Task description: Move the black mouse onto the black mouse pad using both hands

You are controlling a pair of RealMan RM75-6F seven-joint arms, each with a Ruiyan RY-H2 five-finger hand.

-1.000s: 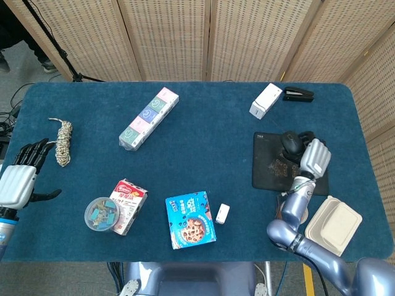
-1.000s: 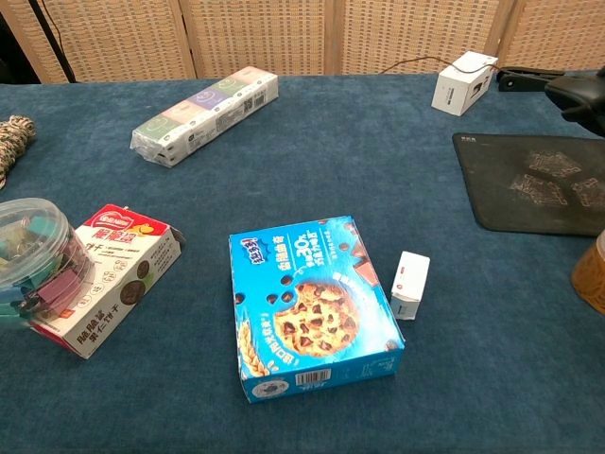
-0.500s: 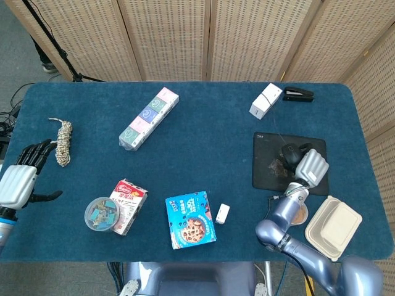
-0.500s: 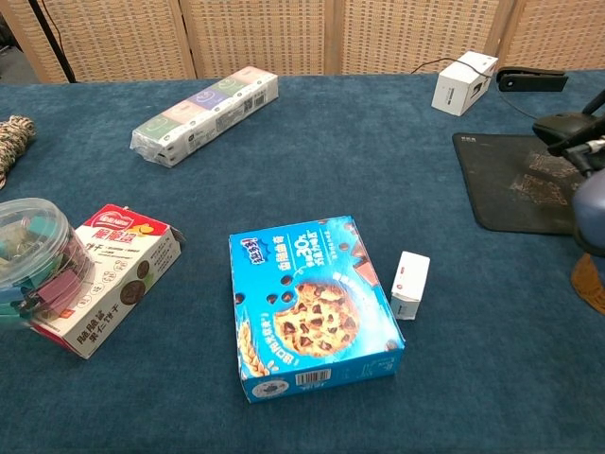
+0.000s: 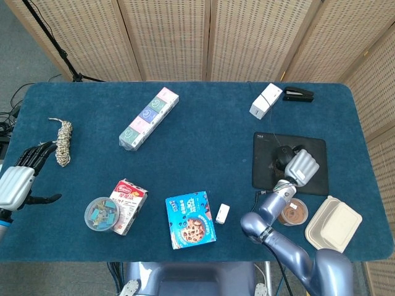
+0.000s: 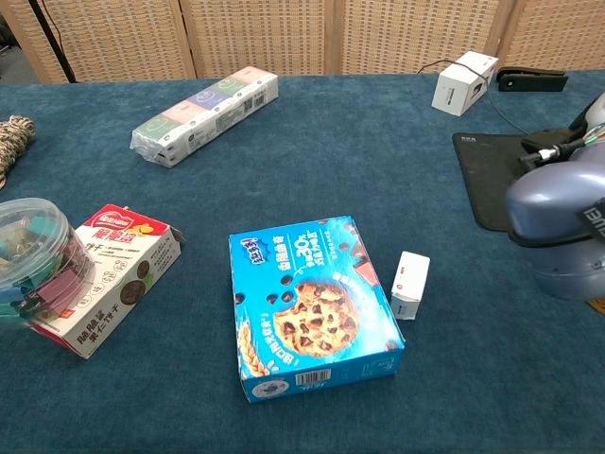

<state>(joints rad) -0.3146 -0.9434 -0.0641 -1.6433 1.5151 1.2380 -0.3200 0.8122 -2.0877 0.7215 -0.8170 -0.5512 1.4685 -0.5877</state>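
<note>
Mouse [image 5: 282,158] is sitting on the mouse pad [image 5: 266,161], gripped by the right hand [image 5: 301,167]; its trailing cable risks tugging it off. Left hand [image 5: 18,179] is hovering spread, empty.

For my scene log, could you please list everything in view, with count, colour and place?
mouse: 1, black, on the pad under the right hand
mouse pad: 1, black, table's right
cookie box: 1, blue, front centre
small box: 1, white, beside the cookie box
snack carton: 1, red and white, front left
clip jar: 1, clear, against the carton
tissue pack: 1, pastel, back left
rope: 1, beige, far left
white box: 1, back right
stapler: 1, black, back right
food container: 1, beige, front right
left hand: open, left edge
right hand: on the mouse
</note>
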